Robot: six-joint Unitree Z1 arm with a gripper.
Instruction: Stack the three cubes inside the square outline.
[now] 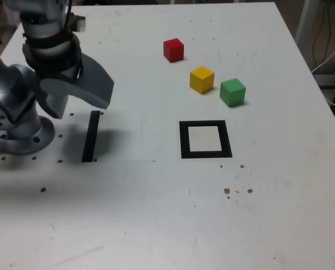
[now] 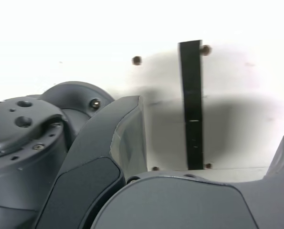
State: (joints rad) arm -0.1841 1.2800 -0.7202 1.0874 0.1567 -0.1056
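table [image 1: 156,225]: a white, lightly speckled top filled the exterior view, with small dark screw holes scattered across it.
arm [image 1: 21,112]: a grey robot arm sat folded at the exterior view's left edge, its round base on the table.
gripper [image 1: 71,95]: it hung over the table beside the base, its two grey jaws spread wide apart with nothing between them.
red cube [image 1: 173,49]: it stood farthest back on the table, well apart from the gripper.
yellow cube [image 1: 201,79]: it sat near the red one, on the near side and toward the exterior view's right.
green cube [image 1: 232,92]: it sat just beside the yellow one, further to the exterior view's right; the three formed a slanting row, none touching.
square outline [image 1: 205,153]: the thick black frame with a pale centre lay flat on the near side of the cubes, with no cube inside it.
black strip [image 1: 91,136]: a narrow straight strip lay on the table just below the gripper in the exterior view.
exterior view only: the cubes and the square outline appeared here and nowhere else.
wrist view only: it showed the strip [image 2: 192,105] close up, flanked by screw holes, with the arm's base [image 2: 22,143] and one jaw's inner face filling the foreground.
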